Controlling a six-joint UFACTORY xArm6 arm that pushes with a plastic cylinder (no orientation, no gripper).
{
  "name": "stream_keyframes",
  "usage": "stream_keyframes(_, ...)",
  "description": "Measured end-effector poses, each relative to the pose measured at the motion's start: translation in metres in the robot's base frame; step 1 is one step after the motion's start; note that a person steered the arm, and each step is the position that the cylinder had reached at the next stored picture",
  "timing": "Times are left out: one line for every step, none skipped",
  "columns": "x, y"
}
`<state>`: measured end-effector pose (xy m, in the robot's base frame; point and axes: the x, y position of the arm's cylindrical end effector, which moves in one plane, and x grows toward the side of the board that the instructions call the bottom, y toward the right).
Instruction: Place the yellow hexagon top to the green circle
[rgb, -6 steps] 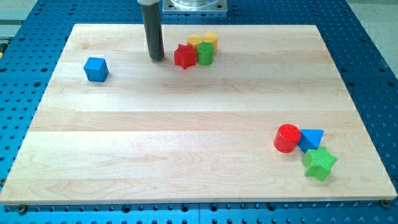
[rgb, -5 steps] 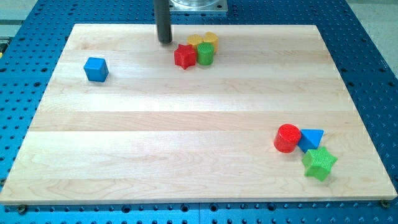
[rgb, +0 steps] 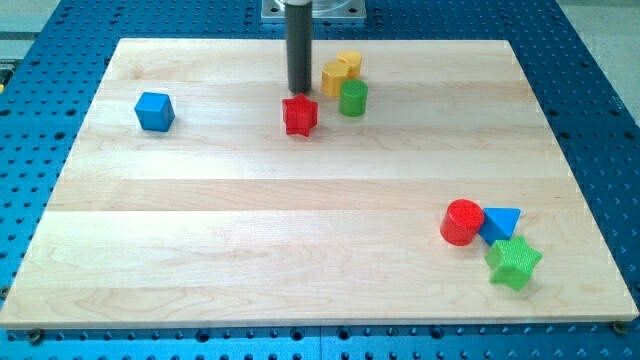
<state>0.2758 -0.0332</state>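
The yellow hexagon (rgb: 335, 77) lies near the view's top centre, touching a second yellow block (rgb: 349, 63) at its upper right. The green circle (rgb: 352, 98) stands just below and right of the hexagon, close to it. My tip (rgb: 299, 91) is down on the board just left of the yellow hexagon and directly behind the red star (rgb: 299, 115), nearly touching the star.
A blue cube (rgb: 154, 110) sits at the view's left. A red cylinder (rgb: 462, 221), a blue triangle (rgb: 501, 222) and a green star (rgb: 513, 263) cluster at the lower right. The wooden board (rgb: 200, 220) rests on a blue perforated table.
My tip moved right and then toward the camera, to just behind the red star. The red star slid down, the green circle down and right, and the yellow blocks shifted right.
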Motion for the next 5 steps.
stream_keyframes(-0.015, 0.030)
stream_keyframes(-0.008, 0.050)
stream_keyframes(0.035, 0.057)
stream_keyframes(0.045, 0.063)
stream_keyframes(0.006, 0.063)
